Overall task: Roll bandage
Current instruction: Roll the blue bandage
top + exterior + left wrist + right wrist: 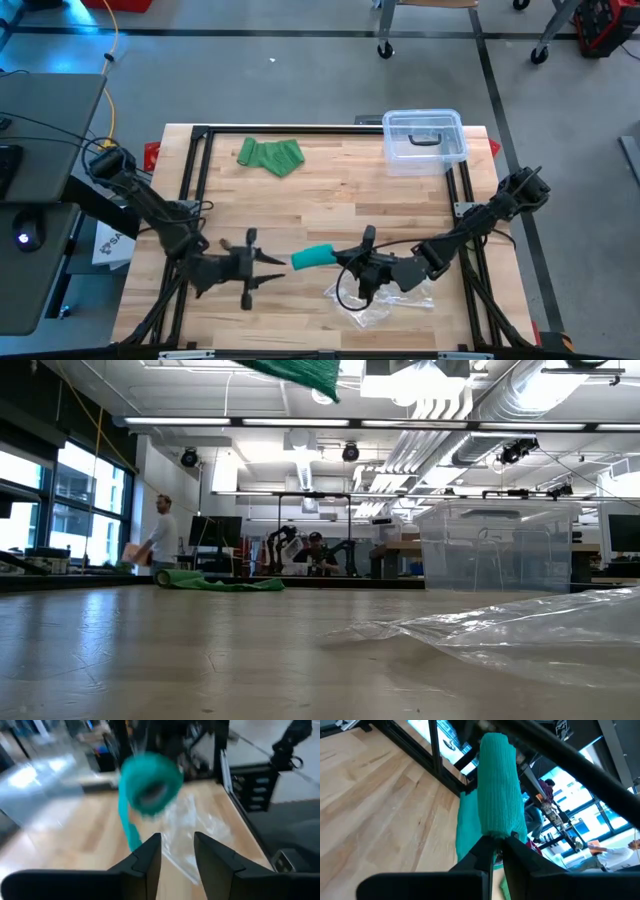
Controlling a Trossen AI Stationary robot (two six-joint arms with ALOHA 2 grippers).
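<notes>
A teal bandage roll (312, 257) hangs in the air above the table's near middle, with my right gripper (345, 260) shut on it. A loose tail (127, 827) of the bandage hangs from the roll. My left gripper (278, 262) stands open just left of the roll's free end (150, 782), its fingers (150, 857) short of it and touching nothing. A second, green bandage (270, 155) lies crumpled flat on the far left part of the table. My right gripper pinches the roll's end nearest to it (496, 832) between its two fingers (480, 847). The fingers come nearly level from the table's right and lie along the roll. The roll sticks out past the fingertips toward my left gripper, lifted clear, with its tail (467, 825) hanging slack.
A clear plastic box (425, 140) with a lid stands at the far right. A crumpled clear plastic wrapper (380, 300) lies on the table under my right gripper. Bare wood lies between the green bandage and the arms. People show in the room beyond the table.
</notes>
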